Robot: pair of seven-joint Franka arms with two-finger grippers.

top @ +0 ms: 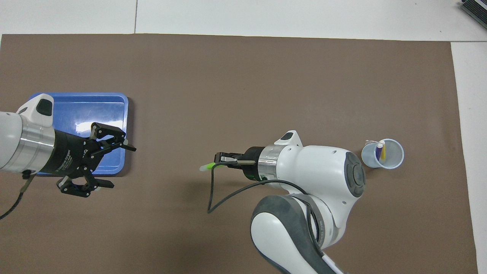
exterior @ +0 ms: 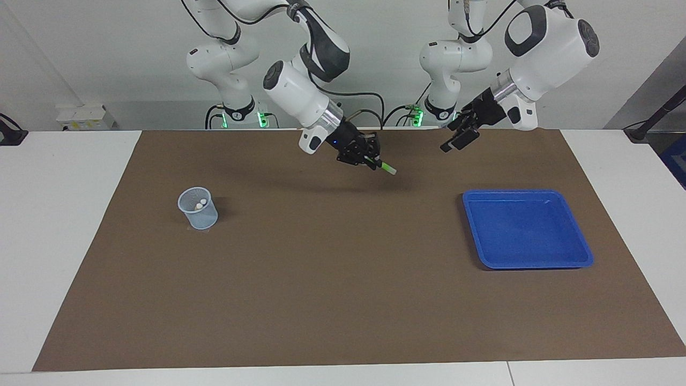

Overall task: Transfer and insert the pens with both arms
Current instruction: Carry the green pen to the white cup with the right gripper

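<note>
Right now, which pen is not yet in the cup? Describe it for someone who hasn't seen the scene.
Start at the brown mat, over its middle, between the clear cup and the blue tray. The right gripper holds the green pen there in the air. The yellow pen and purple pen stand in the cup.

bright, even light from above. soft shadows lie on the brown mat (exterior: 343, 300) under the arms. white glare shines on the blue tray (top: 114, 104). both pictures are sharp.
</note>
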